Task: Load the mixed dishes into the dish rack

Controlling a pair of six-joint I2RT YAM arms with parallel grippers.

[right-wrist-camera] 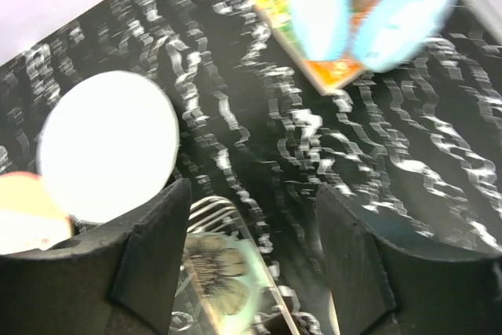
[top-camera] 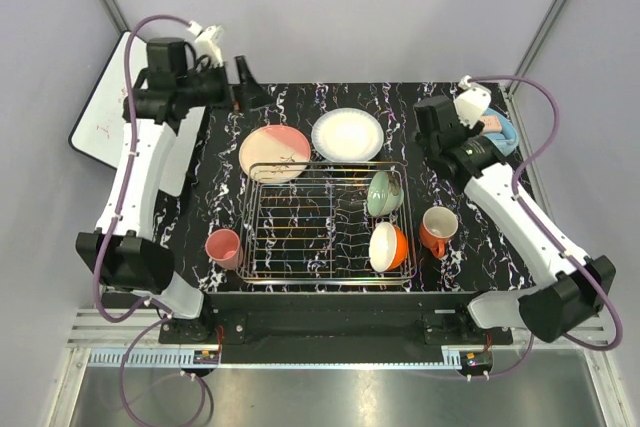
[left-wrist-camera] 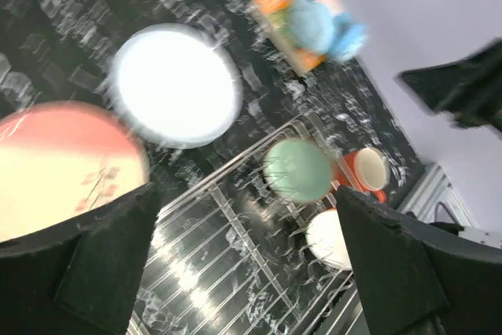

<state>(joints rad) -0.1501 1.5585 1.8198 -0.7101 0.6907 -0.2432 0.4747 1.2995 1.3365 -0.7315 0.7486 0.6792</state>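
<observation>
The dish rack stands mid-table. Inside it at the right, the mint-green bowl is on edge and the orange bowl with cream inside lies behind the near rim. The pink plate and white plate lie flat beyond the rack. The pink cup stands left of it, the orange mug right of it. My left gripper hovers open and empty at the far left. My right gripper hovers open and empty past the rack's far right corner.
Light-blue headphones lie on an orange box at the far right edge, just behind my right wrist; they also show in the right wrist view. A white board leans off the table's far left corner.
</observation>
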